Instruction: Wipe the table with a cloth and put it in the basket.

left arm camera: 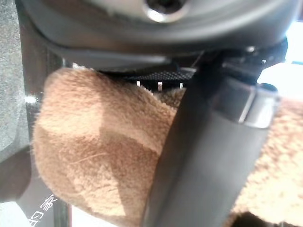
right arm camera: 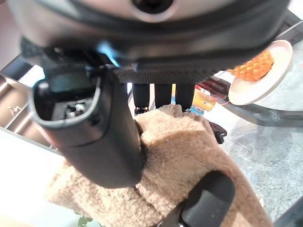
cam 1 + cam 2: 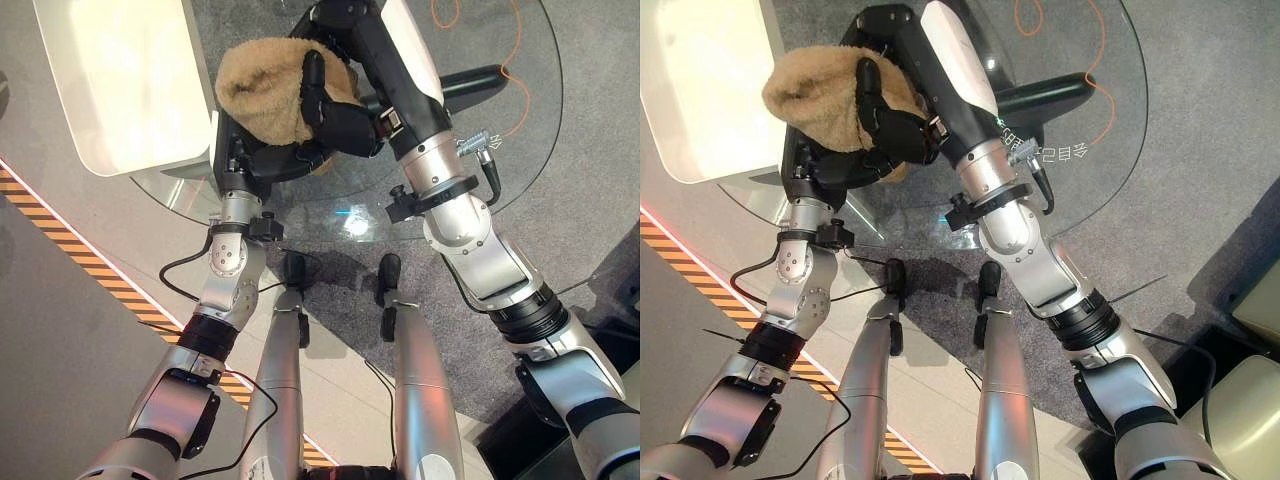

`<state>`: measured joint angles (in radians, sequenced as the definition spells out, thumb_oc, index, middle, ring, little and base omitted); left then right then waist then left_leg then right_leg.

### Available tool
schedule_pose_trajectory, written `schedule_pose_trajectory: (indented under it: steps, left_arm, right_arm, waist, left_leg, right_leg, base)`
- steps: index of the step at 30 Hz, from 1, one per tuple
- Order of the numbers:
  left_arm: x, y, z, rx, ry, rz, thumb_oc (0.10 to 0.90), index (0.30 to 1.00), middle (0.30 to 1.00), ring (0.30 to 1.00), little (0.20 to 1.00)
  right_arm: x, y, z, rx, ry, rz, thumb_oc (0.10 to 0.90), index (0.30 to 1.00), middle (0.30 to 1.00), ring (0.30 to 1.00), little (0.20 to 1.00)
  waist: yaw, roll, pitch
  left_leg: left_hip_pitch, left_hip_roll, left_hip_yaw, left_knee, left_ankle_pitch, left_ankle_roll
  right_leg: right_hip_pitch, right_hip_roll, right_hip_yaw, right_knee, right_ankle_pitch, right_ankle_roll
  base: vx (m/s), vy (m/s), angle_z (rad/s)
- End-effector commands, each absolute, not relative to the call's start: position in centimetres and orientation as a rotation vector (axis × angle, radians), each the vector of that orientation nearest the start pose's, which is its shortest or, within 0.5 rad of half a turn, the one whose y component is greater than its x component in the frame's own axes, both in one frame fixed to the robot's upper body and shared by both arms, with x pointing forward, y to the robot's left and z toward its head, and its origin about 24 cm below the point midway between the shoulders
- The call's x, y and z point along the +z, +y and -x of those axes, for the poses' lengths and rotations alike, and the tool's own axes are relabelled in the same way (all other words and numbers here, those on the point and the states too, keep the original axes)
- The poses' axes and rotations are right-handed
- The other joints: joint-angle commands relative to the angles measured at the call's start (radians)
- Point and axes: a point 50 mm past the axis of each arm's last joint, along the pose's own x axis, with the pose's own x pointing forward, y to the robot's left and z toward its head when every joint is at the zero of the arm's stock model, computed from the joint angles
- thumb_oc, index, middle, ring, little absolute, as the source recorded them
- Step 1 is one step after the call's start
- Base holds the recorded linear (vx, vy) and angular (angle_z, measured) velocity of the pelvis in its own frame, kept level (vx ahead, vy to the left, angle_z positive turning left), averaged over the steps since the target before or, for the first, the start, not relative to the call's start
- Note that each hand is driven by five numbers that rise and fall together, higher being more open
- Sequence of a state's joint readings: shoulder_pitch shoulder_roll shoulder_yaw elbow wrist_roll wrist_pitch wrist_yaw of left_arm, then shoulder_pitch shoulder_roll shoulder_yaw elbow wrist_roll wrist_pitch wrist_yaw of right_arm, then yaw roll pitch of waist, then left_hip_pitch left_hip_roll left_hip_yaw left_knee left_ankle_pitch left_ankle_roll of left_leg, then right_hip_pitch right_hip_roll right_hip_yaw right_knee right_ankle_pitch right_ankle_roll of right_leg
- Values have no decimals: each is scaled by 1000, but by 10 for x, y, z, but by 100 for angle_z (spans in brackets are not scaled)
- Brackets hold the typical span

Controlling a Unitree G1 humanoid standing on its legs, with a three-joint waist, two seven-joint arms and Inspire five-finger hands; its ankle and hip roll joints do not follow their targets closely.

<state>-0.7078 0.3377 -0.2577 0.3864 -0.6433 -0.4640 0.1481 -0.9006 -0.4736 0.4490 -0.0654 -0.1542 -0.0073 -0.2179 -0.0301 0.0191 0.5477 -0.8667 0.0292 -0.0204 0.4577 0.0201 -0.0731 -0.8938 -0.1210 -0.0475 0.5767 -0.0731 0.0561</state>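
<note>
1. The tan fleecy cloth (image 3: 265,88) is bunched between both hands above the glass bench (image 3: 470,170), near its edge by a white basket (image 3: 120,80).
2. The right hand (image 3: 335,110) curls fingers and thumb over the cloth; the left hand (image 3: 262,158) lies beneath it, fingers still spread wide.
3. Judged step: the cloth is gathered and lifted, either between wiping strokes or ready for carrying off.
4. The basket is in view at the left, so the next move calls for reaching it while keeping the grip.
</note>
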Motion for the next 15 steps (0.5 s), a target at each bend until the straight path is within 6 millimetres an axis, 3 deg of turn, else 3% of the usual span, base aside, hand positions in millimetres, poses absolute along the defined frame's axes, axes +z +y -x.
schedule_pose_trajectory:
  steps: [1, 12, 14, 15]
  left_arm:
    - [255, 129, -337, -219, -914, 244, 100, 300, 300, 300, 200]
    - [254, 128, -337, -241, -918, 250, 100, 300, 300, 300, 200]
    - [253, 128, -337, -243, -918, 252, 100, 300, 300, 300, 200]
    - [254, 128, -337, -244, -918, 253, 100, 300, 300, 300, 200]
  right_arm:
    - [359, -49, -232, 263, -1482, 429, 100, 300, 300, 300, 200]
    - [359, -50, -233, 254, -1481, 428, 100, 300, 300, 300, 200]
    - [359, -50, -234, 248, -1476, 425, 476, 622, 622, 622, 576]
    - [359, -50, -234, 245, -1475, 422, 591, 721, 721, 721, 691]
  waist:
    - [20, -8, -28]
    - [18, -7, -28]
    - [18, -6, -28]
    - [18, -6, -28]
  left_leg:
    - [73, -70, 44, -23, -63, 59]
    - [70, -73, 43, -22, -63, 60]
    - [71, -73, 44, -24, -63, 60]
    - [71, -73, 44, -24, -63, 60]
  right_leg:
    - [59, 111, -55, -17, -37, -22]
    - [56, 112, -53, -19, -35, -23]
    - [57, 112, -53, -21, -35, -23]
    - [57, 112, -53, -21, -35, -23]
  base:
    - [0, 0, 0]
    - [0, 0, 0]
    - [0, 0, 0]
    - [0, 0, 0]
